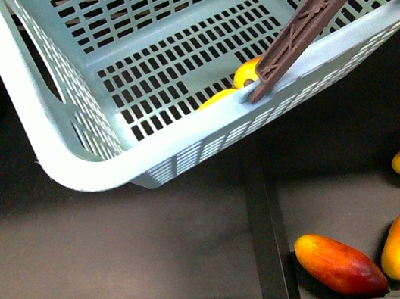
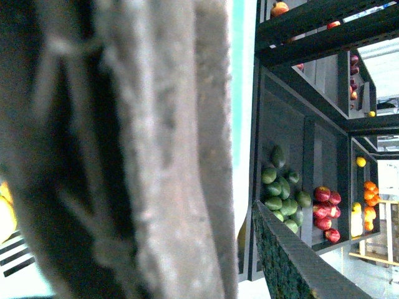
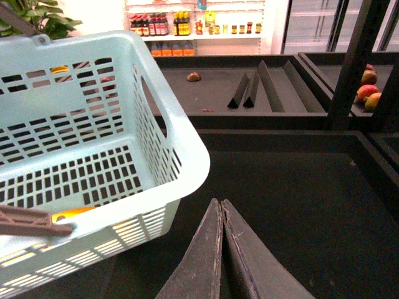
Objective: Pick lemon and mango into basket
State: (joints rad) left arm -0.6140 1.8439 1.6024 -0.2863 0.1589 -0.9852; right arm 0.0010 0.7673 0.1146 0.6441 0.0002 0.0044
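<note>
The pale aqua basket (image 1: 68,141) hangs tilted above the dark display shelf, its brown handle (image 1: 323,10) running up to the right. Two yellow fruit tops (image 1: 248,72) show on its slotted floor behind the rim; I cannot tell whether either is the lemon. Several red-and-yellow mangoes (image 1: 339,264) lie in the bin at lower right. My left gripper (image 2: 93,174) is shut on the basket, and its blurred handle fills much of the left wrist view. My right gripper (image 3: 220,205) is shut and empty, just beside the basket's corner (image 3: 187,143).
A raised divider (image 1: 261,216) separates the bare dark bin under the basket from the mango bin. In the left wrist view, far shelves hold green fruit (image 2: 280,193), red fruit (image 2: 325,212) and oranges (image 2: 370,199). More mangoes (image 3: 368,93) lie in a far bin.
</note>
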